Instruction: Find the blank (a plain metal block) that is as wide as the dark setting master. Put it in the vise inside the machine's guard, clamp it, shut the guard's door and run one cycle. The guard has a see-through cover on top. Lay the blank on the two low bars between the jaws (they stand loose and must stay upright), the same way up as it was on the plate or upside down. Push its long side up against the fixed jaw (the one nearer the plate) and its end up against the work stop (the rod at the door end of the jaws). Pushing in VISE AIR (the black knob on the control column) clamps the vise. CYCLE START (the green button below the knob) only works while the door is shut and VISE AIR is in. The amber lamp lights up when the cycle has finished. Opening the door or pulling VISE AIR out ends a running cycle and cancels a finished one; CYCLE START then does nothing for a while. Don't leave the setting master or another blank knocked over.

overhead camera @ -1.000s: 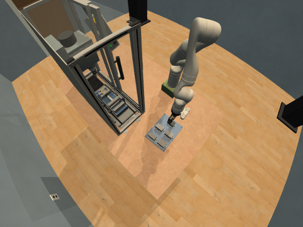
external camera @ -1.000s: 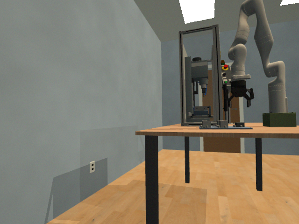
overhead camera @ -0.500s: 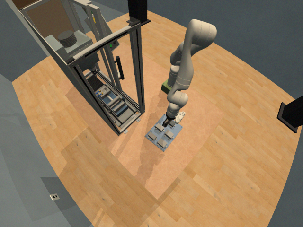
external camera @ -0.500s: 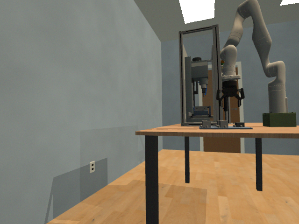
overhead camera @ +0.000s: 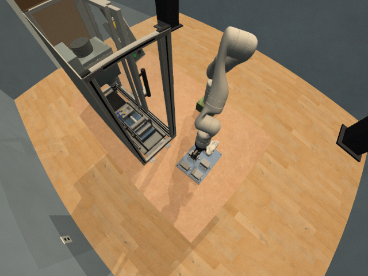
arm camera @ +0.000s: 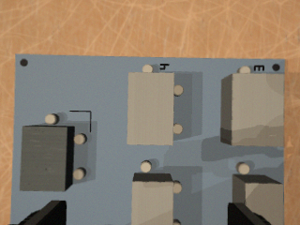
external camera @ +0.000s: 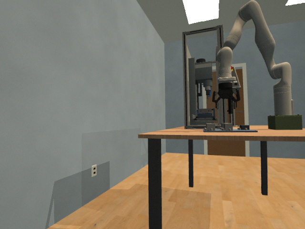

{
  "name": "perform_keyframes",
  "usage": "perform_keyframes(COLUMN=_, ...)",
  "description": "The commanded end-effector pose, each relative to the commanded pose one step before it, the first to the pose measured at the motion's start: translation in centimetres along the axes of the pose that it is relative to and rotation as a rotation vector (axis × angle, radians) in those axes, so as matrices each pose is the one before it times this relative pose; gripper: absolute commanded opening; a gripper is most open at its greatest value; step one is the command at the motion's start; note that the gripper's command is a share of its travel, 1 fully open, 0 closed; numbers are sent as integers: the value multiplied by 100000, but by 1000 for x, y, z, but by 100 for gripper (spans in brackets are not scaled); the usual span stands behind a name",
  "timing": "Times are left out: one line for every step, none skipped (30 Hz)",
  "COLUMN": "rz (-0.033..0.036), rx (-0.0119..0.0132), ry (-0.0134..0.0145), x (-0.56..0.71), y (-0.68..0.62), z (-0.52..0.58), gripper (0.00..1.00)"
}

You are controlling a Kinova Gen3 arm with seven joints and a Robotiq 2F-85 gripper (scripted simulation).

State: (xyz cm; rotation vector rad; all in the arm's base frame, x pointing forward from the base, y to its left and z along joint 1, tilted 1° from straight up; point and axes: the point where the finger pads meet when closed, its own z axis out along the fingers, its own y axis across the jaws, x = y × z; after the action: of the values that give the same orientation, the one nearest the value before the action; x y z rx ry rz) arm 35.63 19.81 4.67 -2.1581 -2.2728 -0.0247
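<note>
the gripper (external camera: 226,106) hangs fingers down above the blue plate (external camera: 230,130), its fingers spread wide and nothing between them. grey blocks (external camera: 227,126) stand on the plate, near the table's (external camera: 172,136) front edge. behind, the tall guard frame (external camera: 184,81) surrounds the machine (external camera: 203,71). the arm (external camera: 264,36) rises from a dark green base (external camera: 284,122) to the right.
</note>
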Motion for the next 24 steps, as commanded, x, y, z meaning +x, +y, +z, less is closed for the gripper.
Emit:
perform_keyframes(rz=274, rx=377, ry=-358, x=-421, y=421, z=141, gripper=100)
perform_keyframes(rz=0, rx=0, ry=0, x=0, y=0, z=0, gripper=100)
perform_keyframes(rz=0, rx=0, ry=0, x=0, y=0, z=0, gripper=100)
perform_keyframes(rz=0, rx=0, ry=0, x=0, y=0, z=0, gripper=100)
perform_keyframes(rz=0, rx=0, ry=0, x=0, y=0, z=0, gripper=100)
perform_keyframes(rz=0, rx=0, ry=0, x=0, y=0, z=0, gripper=100)
perform_keyframes(rz=266, rx=-213, ry=230, x=-56, y=785, z=-128, gripper=100)
perform_keyframes(rz=-67, rx=48, ry=-58, x=-258, y=965, z=-46, gripper=100)
perform_keyframes(rz=-67, rx=48, ry=-58, x=-259, y=965, z=-47, gripper=100)
perform_keyframes(rz=-67, rx=48, ry=-58, x=-259, y=965, z=-47, gripper=100)
perform_keyframes(rz=-67, rx=48, ry=-58, x=-260, y=964, z=-47, gripper=100)
perform_keyframes(rz=0, rx=0, ry=0, x=0, y=0, z=0, gripper=100)
perform_keyframes(rz=0, rx=0, ry=0, x=0, y=0, z=0, gripper=100)
perform_keyframes(rz=0, rx=0, ry=0, x=0, y=0, z=0, gripper=100)
perform_keyframes(rz=0, rx=0, ry=0, x=0, y=0, z=0, gripper=100)
perform_keyframes(rz=0, rx=0, ry=0, x=0, y=0, z=0, gripper=100)
perform_keyframes(rz=0, rx=0, ry=0, x=0, y=0, z=0, gripper=100)
perform_keyframes(rz=0, rx=0, ry=0, x=0, y=0, z=0, gripper=100)
perform_keyframes(rz=0, rx=0, ry=0, x=0, y=0, z=0, gripper=100)
perform_keyframes(rz=0, rx=0, ry=0, x=0, y=0, z=0, gripper=100)
perform_keyframes(rz=0, rx=0, ry=0, x=0, y=0, z=0, gripper=100)
perform_keyframes(rz=0, rx=0, ry=0, x=0, y=0, z=0, gripper=100)
perform_keyframes(rz=0, rx=0, ry=0, x=0, y=0, z=0, gripper=100)
perform_keyframes(rz=296, rx=-222, ry=273, x=-46, y=781, z=-118, gripper=100)
